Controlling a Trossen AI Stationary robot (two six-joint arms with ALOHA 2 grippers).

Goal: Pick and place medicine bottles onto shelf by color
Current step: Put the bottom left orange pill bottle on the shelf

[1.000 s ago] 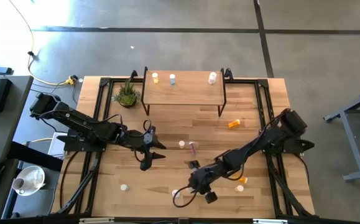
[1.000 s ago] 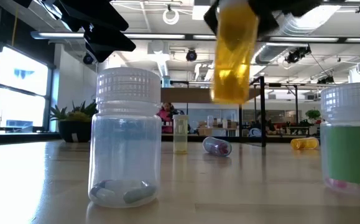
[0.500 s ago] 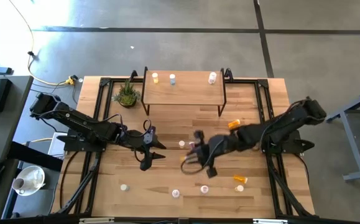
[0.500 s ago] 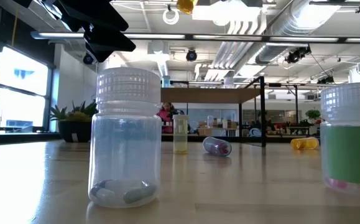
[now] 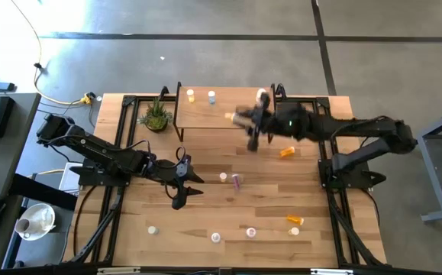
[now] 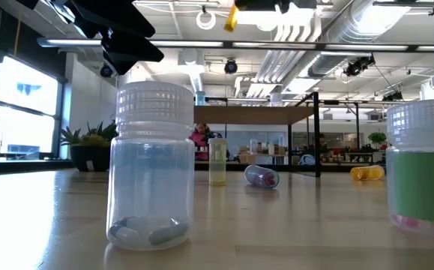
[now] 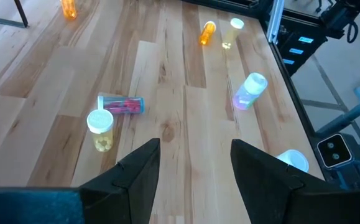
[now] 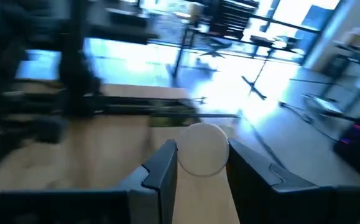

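The right gripper (image 5: 245,122) hangs over the shelf (image 5: 224,116), clamped on a yellow bottle (image 8: 202,148) whose white cap faces the wrist. On the shelf, the yellow one (image 5: 191,95) stands at the far-left end, so the carried bottle probably belongs over there. The left gripper (image 7: 192,171) waits open, empty, well short of the shelf.

light: bright daylight | glare: floor top-left | blur: right wrist view
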